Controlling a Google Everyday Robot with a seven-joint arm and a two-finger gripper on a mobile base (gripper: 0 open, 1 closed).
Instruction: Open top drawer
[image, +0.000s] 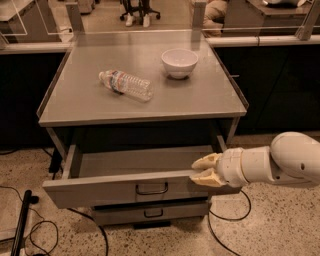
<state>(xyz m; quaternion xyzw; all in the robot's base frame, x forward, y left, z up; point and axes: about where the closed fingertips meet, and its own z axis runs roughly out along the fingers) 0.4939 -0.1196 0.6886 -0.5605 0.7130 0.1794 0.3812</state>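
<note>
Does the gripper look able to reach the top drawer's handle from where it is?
Probably yes. The gripper is at the top drawer's front edge, just right of the handle, with nothing between them.

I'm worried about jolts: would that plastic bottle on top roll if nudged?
Probably: the bottle lies on its side on the smooth tabletop, so it may roll. Clear plastic suggests it is light. The gripper is at the front of the top drawer, below it.

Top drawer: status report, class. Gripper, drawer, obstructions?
Gripper at drawer front's right end, jaws apart. Top drawer pulled well out. Bottle, bowl on top, not in the way.
</note>
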